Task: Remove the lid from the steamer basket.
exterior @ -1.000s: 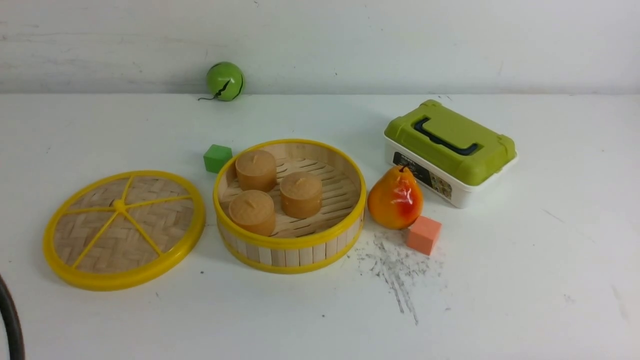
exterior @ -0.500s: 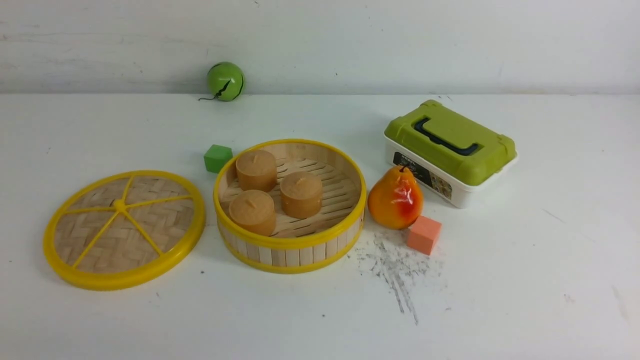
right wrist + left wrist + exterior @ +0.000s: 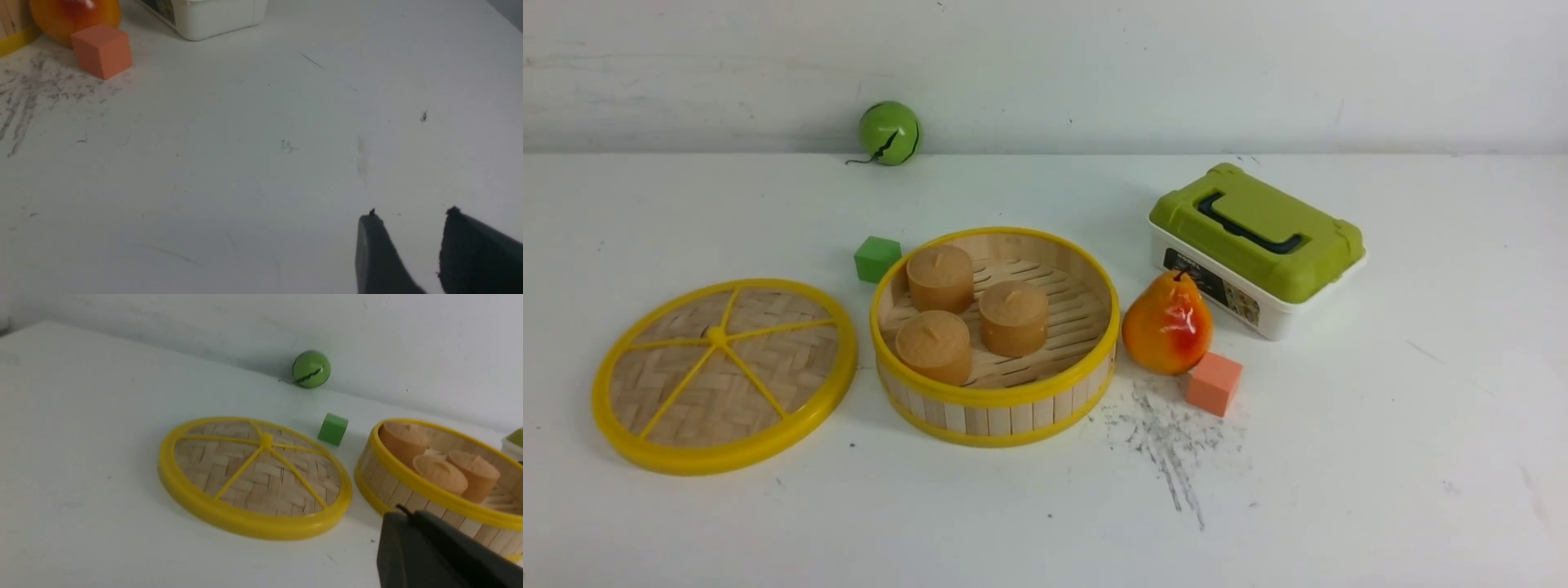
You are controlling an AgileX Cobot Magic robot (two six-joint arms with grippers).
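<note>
Lying flat on the counter [image 3: 1339, 490] just ahead of the clenched, empty left hand [image 3: 404, 516], the lid [image 3: 253, 477] is already off the steamer basket [image 3: 996, 412] beside it; the right hand [image 3: 412, 212] is parted and empty. Nothing seems left to do.

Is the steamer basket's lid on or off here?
Off. The lid lies flat on the table left of the steamer basket, apart from it; three brown cakes show inside the open basket.
</note>
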